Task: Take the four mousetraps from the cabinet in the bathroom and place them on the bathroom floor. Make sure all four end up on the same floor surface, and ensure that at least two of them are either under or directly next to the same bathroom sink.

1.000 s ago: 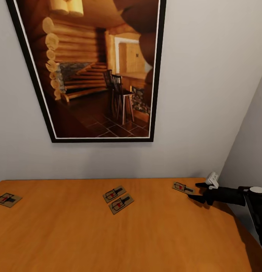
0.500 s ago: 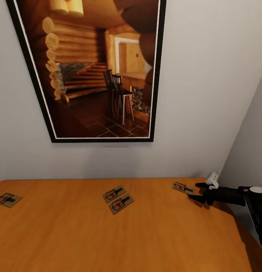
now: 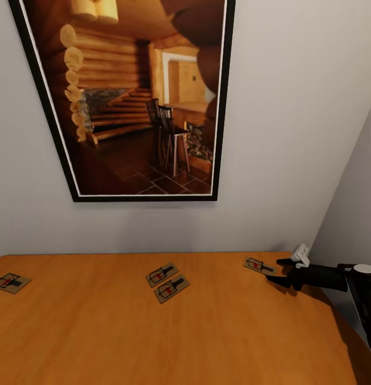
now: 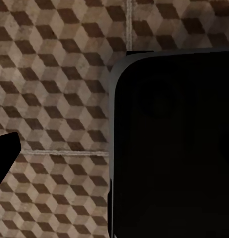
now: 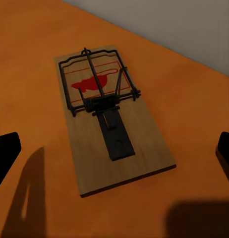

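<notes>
- Mousetraps lie flat on the cabinet (image 3: 153, 331) top, four in all: one far to our left (image 3: 11, 282), two touching side by side in the middle (image 3: 162, 274) (image 3: 172, 289), and one at the right end (image 3: 259, 265) just ahead of our right gripper (image 3: 281, 270).
- We judge each trap to be light and stiff: a thin wooden board that sits flush on smooth wood, so it may slide rather than lift if we nudge it.
- The wire bar and spring look like the delicate part; we would rather pinch the board across its long edges, or by the bare end away from the red mark (image 5: 89, 85).
- Our right arm reaches in low from the right side, nearly level with the top, fingers pointing at the nearest trap (image 5: 112, 116).
- Its jaws stand wide apart, holding nothing; in the wrist view the trap lies between the two dark fingertips (image 5: 5, 153), untouched.
- Our left arm hangs over the patterned tile floor (image 4: 55, 89); we cannot tell how its jaws stand.
</notes>
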### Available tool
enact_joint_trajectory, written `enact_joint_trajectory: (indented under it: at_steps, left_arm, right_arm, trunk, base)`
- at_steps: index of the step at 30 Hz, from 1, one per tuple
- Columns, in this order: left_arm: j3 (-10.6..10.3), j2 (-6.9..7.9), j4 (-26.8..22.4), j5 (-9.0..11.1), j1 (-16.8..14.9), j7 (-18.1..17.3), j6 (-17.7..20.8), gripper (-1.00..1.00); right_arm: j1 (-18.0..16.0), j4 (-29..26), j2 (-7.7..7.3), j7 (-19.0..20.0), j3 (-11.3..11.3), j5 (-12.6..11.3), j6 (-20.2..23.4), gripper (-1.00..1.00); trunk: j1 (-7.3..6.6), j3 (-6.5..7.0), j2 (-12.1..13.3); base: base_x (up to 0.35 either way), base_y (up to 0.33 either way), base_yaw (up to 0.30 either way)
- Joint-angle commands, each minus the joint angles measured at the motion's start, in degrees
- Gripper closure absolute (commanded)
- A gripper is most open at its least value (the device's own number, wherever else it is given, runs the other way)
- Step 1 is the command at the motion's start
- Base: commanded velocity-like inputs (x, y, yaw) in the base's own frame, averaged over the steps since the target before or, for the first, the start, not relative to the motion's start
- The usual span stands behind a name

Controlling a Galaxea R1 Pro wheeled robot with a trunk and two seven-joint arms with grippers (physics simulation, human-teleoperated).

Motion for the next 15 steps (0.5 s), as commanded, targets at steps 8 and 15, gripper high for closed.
enact_joint_trajectory:
  at_steps: [8, 15]
  left_arm:
    - [-0.05, 0.00, 0.11, -0.04, -0.04, 0.16, -0.30, -1.00]
    - [-0.04, -0.01, 0.11, -0.04, -0.04, 0.16, -0.30, -1.00]
  right_arm:
    - [-0.06, -0.06, 0.02, 0.35, -0.08, 0.27, 0.60, -1.00]
    - [-0.06, -0.06, 0.02, 0.35, -0.08, 0.27, 0.60, -1.00]
  trunk:
    - [0.00, -0.05, -0.03]
    - [0.00, -0.05, -0.03]
  base:
    - [0.000, 0.000, 0.000]
    - [0.000, 0.000, 0.000]
